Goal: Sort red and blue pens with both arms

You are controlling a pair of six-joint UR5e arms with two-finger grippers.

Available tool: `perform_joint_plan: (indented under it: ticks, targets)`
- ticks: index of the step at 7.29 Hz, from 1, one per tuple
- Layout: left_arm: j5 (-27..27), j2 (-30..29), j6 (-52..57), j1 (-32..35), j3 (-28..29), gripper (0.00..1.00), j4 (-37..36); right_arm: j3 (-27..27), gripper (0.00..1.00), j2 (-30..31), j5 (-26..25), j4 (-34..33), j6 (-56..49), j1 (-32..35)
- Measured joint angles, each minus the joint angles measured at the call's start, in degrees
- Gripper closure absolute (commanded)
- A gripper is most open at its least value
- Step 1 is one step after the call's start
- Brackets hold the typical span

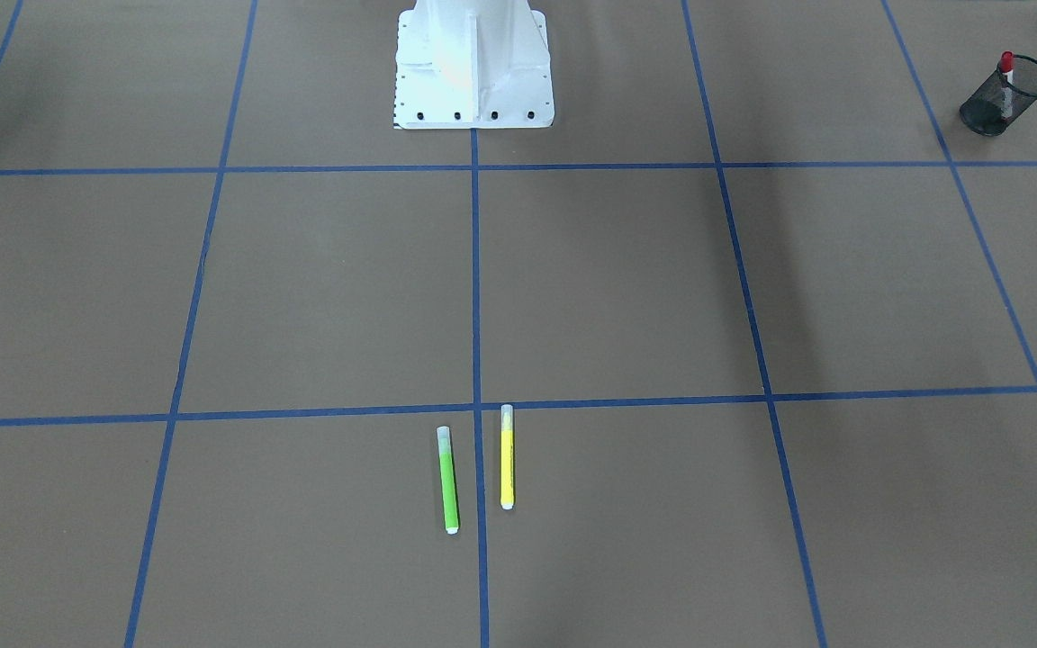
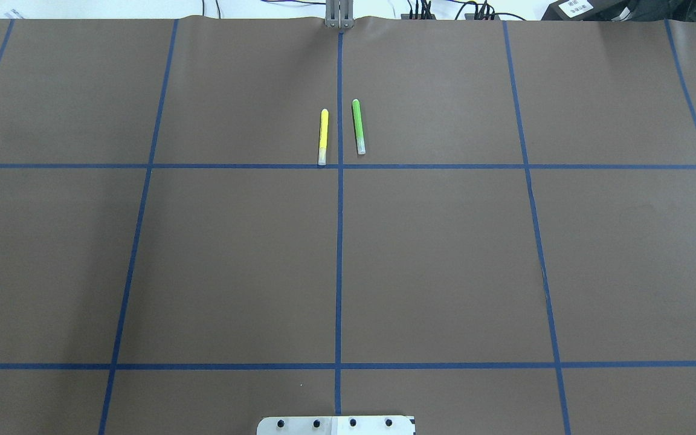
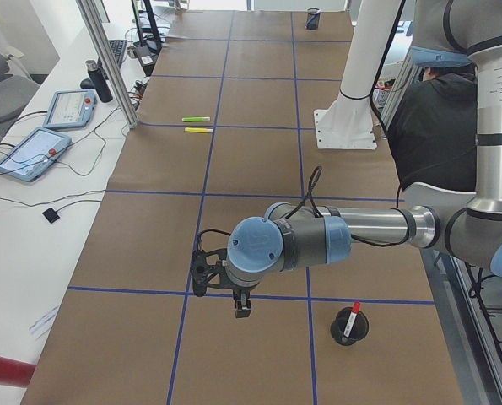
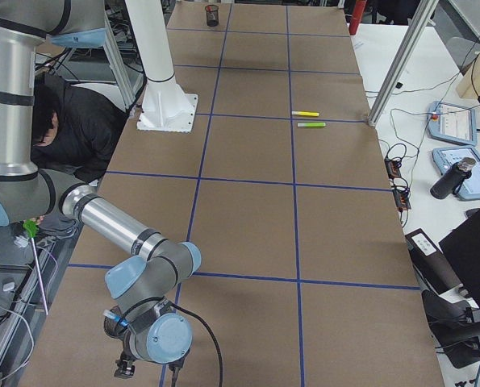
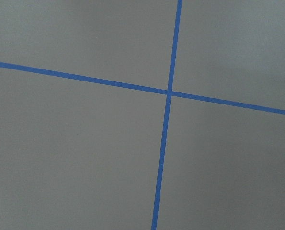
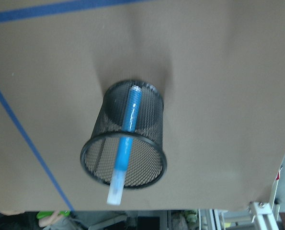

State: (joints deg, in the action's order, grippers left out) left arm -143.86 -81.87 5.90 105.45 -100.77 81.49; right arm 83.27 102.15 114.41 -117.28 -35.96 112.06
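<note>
Blue pen [image 6: 126, 148] is leaning in a mesh cup [image 6: 152, 111] under the right wrist; red pen [image 1: 1006, 66] is standing in a second cup [image 1: 985, 113] at left. Left gripper [image 3: 205, 275]: spread or closed, I cannot tell; right gripper [image 4: 127, 368]: spread open. Lifting straight up is looking safest, sparing both cups.

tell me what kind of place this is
Probably a robotics lab: a brown table mat gridded with blue tape, a grey-and-silver jointed left robot arm, and blue-framed touchscreen control tablets on the white side bench.
</note>
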Motion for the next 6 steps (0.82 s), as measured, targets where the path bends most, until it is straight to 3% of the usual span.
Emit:
perform_joint_plan:
  ticks: [3, 4, 6]
  targets:
    - [2.8, 0.1, -0.5, -0.1, 1.0, 0.0, -0.2, 3.0, 0.0, -0.6, 9.5, 13.0, 14.9, -0.6]
    - [5.0, 0.0, -0.6, -0.1, 1.1, 0.0, -0.1, 3.4, 0.0, -1.9, 13.4, 14.4, 18.9, -1.6]
    - [6.5, -0.2, -1.2, -0.4, 1.1, 0.0, 0.0, 4.0, 0.0, -6.0, 16.1, 15.8, 25.1, -5.4]
